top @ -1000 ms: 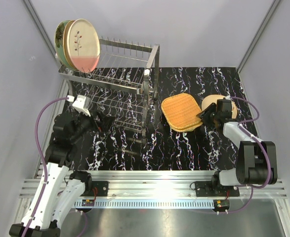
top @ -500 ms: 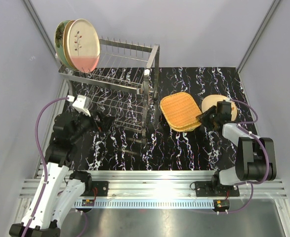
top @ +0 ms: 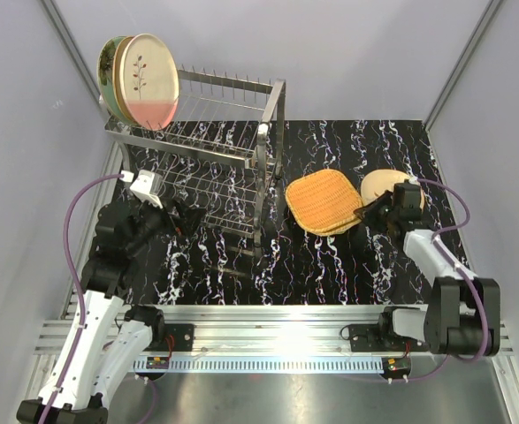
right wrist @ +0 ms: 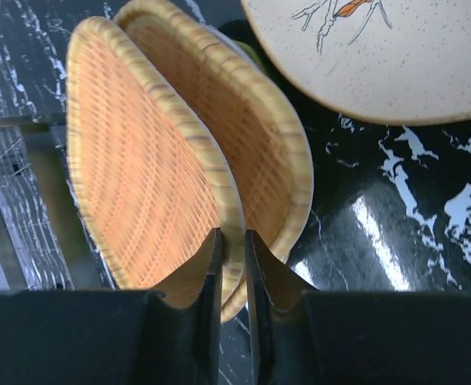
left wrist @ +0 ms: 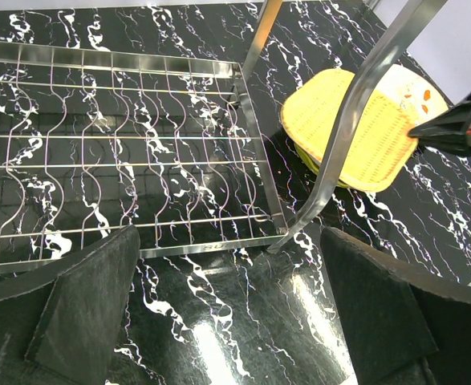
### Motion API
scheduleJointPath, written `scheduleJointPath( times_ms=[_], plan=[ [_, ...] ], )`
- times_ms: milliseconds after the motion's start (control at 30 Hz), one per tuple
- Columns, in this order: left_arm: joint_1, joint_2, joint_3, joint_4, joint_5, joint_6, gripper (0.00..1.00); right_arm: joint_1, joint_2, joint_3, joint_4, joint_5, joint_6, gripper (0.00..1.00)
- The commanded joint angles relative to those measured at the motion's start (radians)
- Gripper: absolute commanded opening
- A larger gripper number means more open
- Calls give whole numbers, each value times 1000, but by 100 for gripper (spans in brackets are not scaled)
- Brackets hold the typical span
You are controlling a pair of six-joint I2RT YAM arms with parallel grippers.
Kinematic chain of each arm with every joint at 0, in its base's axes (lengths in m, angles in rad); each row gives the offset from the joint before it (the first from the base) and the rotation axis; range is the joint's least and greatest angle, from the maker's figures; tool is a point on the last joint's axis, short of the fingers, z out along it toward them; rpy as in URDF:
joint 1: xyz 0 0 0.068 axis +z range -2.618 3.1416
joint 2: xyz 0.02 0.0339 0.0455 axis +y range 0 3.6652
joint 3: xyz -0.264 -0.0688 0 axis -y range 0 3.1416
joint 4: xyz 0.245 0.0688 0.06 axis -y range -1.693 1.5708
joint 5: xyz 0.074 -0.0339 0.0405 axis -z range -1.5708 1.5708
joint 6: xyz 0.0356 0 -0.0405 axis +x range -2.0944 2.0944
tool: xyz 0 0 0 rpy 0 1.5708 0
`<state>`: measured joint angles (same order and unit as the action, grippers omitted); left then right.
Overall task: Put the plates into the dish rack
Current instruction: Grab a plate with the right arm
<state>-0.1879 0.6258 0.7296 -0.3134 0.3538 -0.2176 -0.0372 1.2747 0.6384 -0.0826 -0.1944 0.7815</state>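
Right hand [right wrist: 233, 241] is clenched on the near rim of the top wicker plate [right wrist: 139, 176], stacked askew on a second wicker plate [right wrist: 271, 144] at centre frame on the table [top: 330, 265]. A cream plate [top: 378, 183] lies just right of these. Three plates [top: 148, 79] are stood upright in the dish rack [top: 215, 146], upper left. Left hand [top: 184, 216] is held wide open beside the rack's lower tier, grasping nothing.

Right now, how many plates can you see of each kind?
Orange woven wicker plates: 2
Mint-green round plate, in the silver wire dish rack: 1
Brown round plate, same rack: 1
Cream-and-pink round plate, same rack: 1
Cream speckled round plate, lying flat: 1
Total: at least 6 in view
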Motion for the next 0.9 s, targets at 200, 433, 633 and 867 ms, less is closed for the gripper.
scheduleJointPath(
  times_ms=[200, 433, 633, 867],
  plan=[
    [-4, -14, -4, 25, -15, 6, 99, 5, -193, -17, -129, 6, -10, 5],
    [-4, -14, -6, 28, -10, 3, 99, 5, -224, -72, -174, 49, 4, 4],
    [-4, -11, -9, 28, -9, 1, 99, 5, -244, -103, -175, 42, 45, 5],
    [-4, -8, -9, 31, -4, -2, 99, 5, -238, -94, -161, 32, 53, 23]
  ],
)
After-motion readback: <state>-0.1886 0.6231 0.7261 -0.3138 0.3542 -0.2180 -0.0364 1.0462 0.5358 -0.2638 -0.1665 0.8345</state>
